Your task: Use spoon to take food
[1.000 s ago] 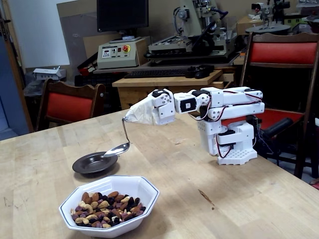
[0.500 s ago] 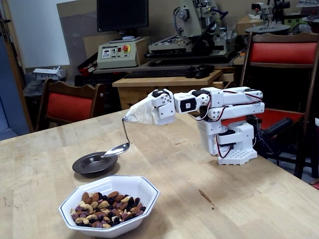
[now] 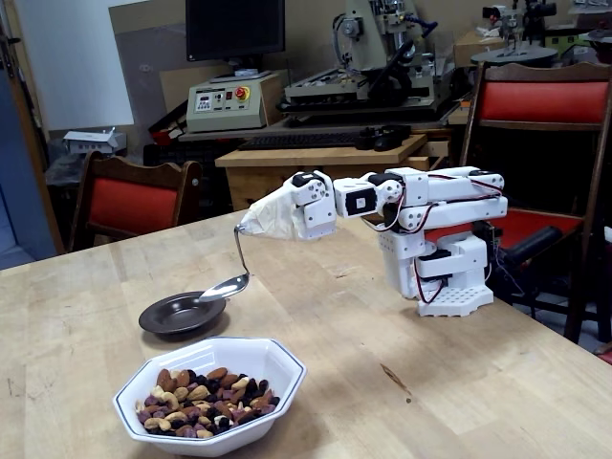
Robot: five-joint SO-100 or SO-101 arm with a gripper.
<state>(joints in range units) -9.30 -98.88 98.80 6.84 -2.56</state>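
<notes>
The gripper (image 3: 251,222) is wrapped in tape with the spoon (image 3: 229,281), so I cannot tell its squeeze; it should dip slowly into the food (image 3: 199,401).

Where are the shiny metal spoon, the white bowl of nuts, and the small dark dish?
Shiny metal spoon (image 3: 226,285): fixed view, its oval bowl.
White octagonal bowl (image 3: 279,360): fixed view, right rim.
Small dark dish (image 3: 163,321): fixed view, front rim.

One fixed view was used. It was set at the near edge of the surface (image 3: 459,382), slightly above it, and aimed across it toward the cluttered workshop background. The arm (image 3: 430,206) was framed at moderate range, centre-right.
</notes>
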